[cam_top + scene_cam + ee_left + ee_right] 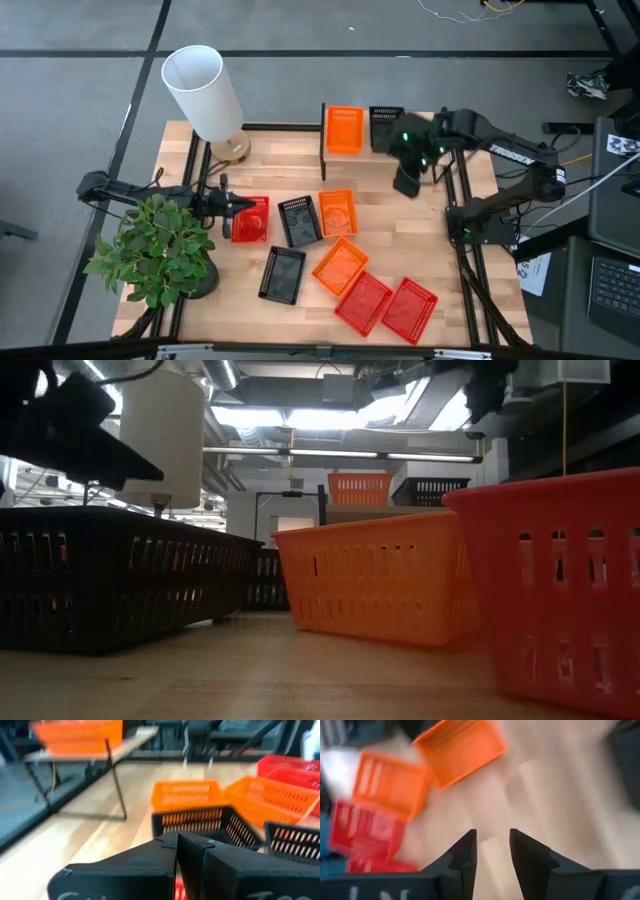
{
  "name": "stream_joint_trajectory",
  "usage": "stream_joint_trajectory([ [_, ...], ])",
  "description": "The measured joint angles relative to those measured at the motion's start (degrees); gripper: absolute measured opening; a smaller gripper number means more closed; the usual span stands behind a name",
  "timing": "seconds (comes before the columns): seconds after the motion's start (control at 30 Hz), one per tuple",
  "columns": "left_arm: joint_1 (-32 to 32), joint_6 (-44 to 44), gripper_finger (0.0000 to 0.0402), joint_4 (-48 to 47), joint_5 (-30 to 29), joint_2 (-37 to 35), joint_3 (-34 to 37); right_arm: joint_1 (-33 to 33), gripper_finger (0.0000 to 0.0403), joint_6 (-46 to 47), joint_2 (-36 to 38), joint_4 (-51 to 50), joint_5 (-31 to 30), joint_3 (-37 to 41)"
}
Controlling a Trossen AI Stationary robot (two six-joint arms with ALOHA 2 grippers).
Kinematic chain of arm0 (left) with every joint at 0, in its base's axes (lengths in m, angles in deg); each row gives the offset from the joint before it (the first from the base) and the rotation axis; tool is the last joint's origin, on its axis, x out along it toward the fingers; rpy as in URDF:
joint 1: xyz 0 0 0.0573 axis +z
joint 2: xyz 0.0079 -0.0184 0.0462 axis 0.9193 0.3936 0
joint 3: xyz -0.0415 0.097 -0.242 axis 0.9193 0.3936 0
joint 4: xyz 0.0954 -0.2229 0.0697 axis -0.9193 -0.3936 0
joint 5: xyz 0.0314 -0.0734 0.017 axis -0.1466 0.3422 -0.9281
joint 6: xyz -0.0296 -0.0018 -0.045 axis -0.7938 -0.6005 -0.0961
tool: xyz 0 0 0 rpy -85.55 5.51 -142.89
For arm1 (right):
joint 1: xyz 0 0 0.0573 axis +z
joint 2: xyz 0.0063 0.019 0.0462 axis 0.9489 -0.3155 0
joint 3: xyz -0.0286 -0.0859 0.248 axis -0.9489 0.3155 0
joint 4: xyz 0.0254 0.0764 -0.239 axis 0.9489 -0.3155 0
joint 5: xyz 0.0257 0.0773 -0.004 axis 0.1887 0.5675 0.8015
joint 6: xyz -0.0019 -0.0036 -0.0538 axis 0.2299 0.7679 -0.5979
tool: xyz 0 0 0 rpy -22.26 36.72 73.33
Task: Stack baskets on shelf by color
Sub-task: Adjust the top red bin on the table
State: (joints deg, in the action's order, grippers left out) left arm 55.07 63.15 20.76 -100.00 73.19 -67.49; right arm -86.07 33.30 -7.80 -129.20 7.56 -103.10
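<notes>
Left gripper (pixel 232 205) closed above a red basket (pixel 251 219) at table left. Loose baskets (pixel 340 265) mid-table and toward the near edge. On the far shelf (pixel 330 128): one orange basket (pixel 344 129), one black basket (pixel 386 127). Right gripper (pixel 408 184), fingers apart and empty, just in front of shelf.

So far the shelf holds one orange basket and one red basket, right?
Not quite. The high view shows the shelf holding one orange basket and one black basket, not a red one. All three red baskets are on the table.
</notes>
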Motion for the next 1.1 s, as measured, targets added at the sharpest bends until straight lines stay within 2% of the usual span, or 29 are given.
stream_joint_trajectory([
  [0.1,0.0,-5.03,0.0,-8.89,-0.46,1.01,-5.58,6.21,0.0116,5.46,2.23,-1.63,-1.01,1.44],
  [0.23,0.0,-7.28,0.0,-19.85,-0.79,5.66,-13.9,14.14,0.0116,13.46,5.84,-1.48,-4.7,2.49],
  [0.4,-0.03,-13.87,0.0,-30.38,4.83,14.94,-21.66,23.03,0.0116,23.89,9.76,-1.39,-10.93,4.16],
  [0.53,0.83,-16.29,0.0,-31.31,6.09,24.52,-23.7,28.66,0.0116,29.15,11.46,-1.24,-13.93,5.75],
  [0.73,7.41,-16.26,0.0,-29.86,8.96,40.0,-27.34,33.74,0.0116,31.91,11.63,0.81,-16.02,6.65],
  [0.93,14.23,-13.61,0.0,-30.33,21.28,52.45,-32.22,37.12,0.0116,31.93,11.5,3.56,-15.99,7.98],
  [1.1,16.79,-13.25,0.0,-38.15,23.61,62.41,-36.27,39.34,0.0116,32.05,11.48,4.06,-15.97,9.2],
])
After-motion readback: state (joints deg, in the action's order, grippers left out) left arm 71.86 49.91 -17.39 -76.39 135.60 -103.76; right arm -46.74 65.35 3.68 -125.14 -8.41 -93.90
